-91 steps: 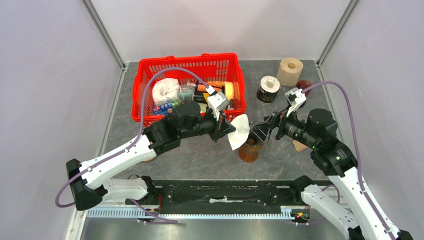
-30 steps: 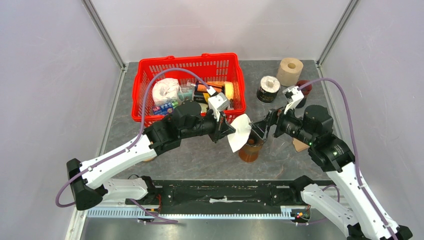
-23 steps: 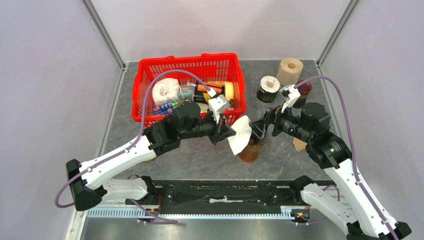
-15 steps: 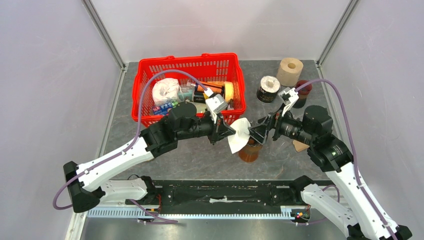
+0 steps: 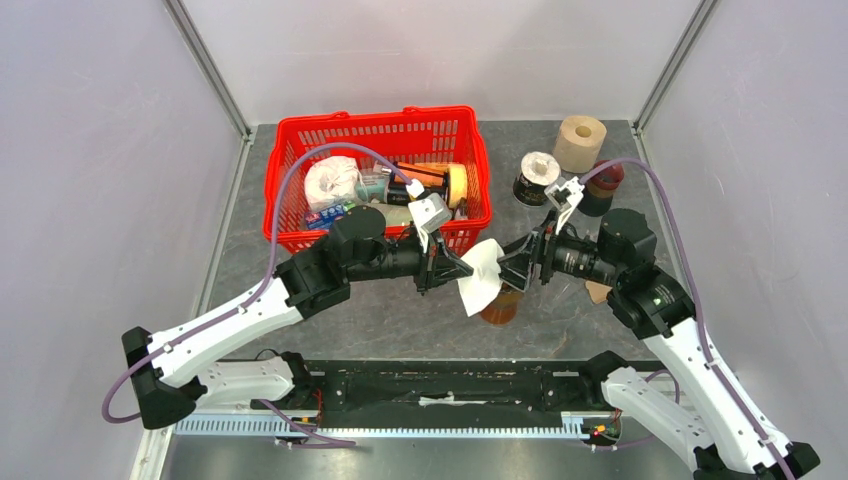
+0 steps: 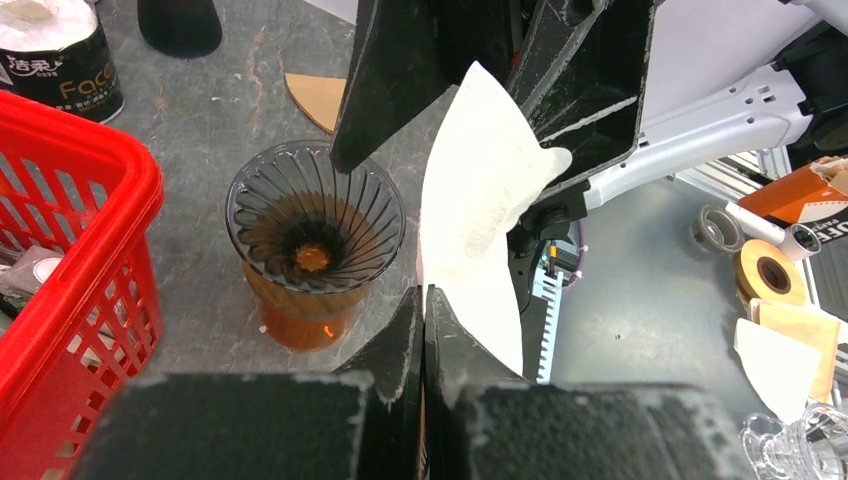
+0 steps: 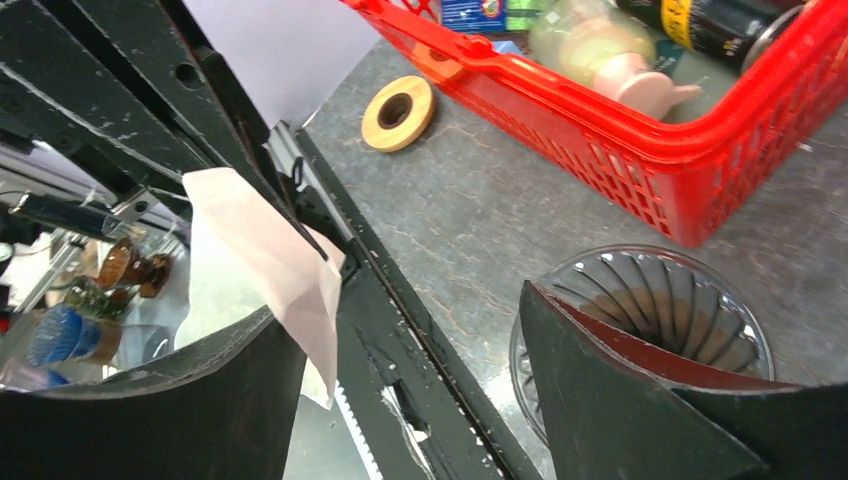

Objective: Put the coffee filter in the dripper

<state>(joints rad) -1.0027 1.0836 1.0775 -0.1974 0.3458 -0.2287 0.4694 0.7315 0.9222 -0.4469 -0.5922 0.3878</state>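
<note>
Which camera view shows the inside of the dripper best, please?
The left wrist view: it looks down into the dripper, showing its open rim and ribbed cone. From the top external view the coffee filter hides all but its amber base. In the right wrist view a finger covers part.

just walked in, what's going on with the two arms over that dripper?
The left end effector is shut on one edge of a white paper coffee filter, holding it in the air beside the glass dripper. The right end effector is open, with its fingers on either side of the filter's far end, not closed on it. The dripper stands upright on the table with no filter in it, so the placement is not yet done.
</note>
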